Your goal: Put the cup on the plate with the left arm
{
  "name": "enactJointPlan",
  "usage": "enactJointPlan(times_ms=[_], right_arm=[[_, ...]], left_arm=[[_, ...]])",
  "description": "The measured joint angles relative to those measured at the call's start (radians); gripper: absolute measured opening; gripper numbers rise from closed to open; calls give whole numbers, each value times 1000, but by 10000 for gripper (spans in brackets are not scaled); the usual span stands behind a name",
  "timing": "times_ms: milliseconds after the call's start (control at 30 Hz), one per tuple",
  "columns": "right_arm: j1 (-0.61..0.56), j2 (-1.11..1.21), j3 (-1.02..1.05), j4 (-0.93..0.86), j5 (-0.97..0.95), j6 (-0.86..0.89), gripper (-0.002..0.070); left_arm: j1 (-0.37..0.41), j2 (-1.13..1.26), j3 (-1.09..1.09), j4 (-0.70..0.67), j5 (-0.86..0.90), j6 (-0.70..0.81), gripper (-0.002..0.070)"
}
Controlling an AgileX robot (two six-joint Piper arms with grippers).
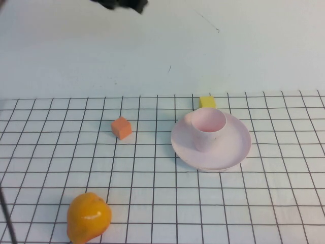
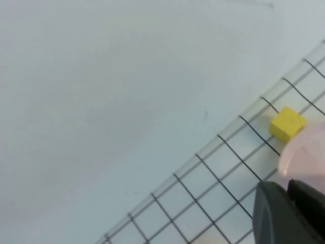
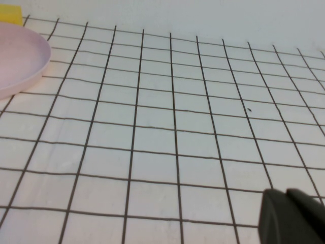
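Observation:
The pale pink cup (image 1: 208, 128) stands upright on the round pale pink plate (image 1: 231, 147), slightly left of its middle, right of the table's centre. No gripper touches it. A dark part of the left arm (image 1: 121, 4) shows at the top edge of the high view, far behind the cup. In the left wrist view the left gripper (image 2: 287, 184) is shut and empty, raised above the table, with a pale pink rounded surface (image 2: 304, 152) just beyond it. The right gripper (image 3: 285, 192) is shut and empty over the grid cloth, and the plate's rim (image 3: 20, 56) shows far from it.
A yellow cube (image 1: 207, 101) sits just behind the plate and also shows in the left wrist view (image 2: 287, 123). An orange cube (image 1: 121, 127) lies left of the plate. An orange pear-shaped fruit (image 1: 88, 217) lies at the front left. A plain white surface lies behind the grid cloth (image 1: 162, 203).

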Motion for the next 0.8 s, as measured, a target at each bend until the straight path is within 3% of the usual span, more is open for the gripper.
enactJointPlan(times_ms=[500, 800], right_arm=[[0, 0, 0, 0, 0, 0, -2], [0, 0, 0, 0, 0, 0, -2]], left_arm=[[14, -402, -10, 125, 3, -112, 0], [14, -562, 214, 374, -63, -250, -1]])
